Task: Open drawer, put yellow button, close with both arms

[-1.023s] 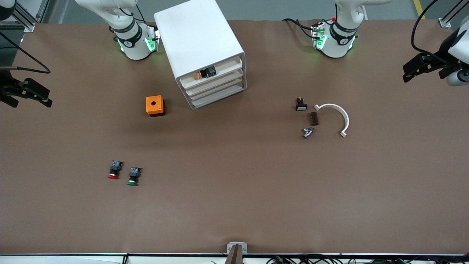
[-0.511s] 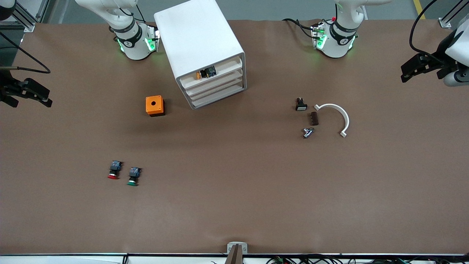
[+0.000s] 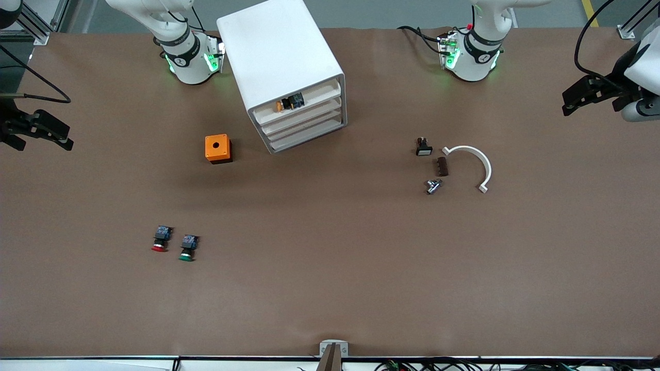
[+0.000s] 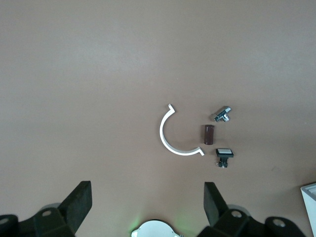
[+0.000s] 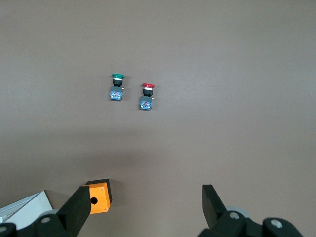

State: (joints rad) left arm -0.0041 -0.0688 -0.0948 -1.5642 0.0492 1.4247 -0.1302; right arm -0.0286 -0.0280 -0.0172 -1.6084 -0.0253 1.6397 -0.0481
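Covering whole table [image 3: 330,288]: plain brown sheet; left gripper [image 4: 145,197], right gripper [image 5: 143,207] fingers wide, empty.

My left tool [image 3: 570,103]: jaws wide, empty, raised at my own table end | my right tool [image 3: 56,139]: jaws wide, empty, raised at its own end

left pincer [image 3: 567,103] drifted slightly toward the table's middle

Bench [image 3: 330,288] lay bare in front of the cabinet [image 3: 281,62]. Obstacles: orange box [image 3: 217,148] beside it; red button [image 3: 161,239] and green button [image 3: 187,248] nearer the camera; white arc [image 3: 472,164] with small parts toward the left arm's end.
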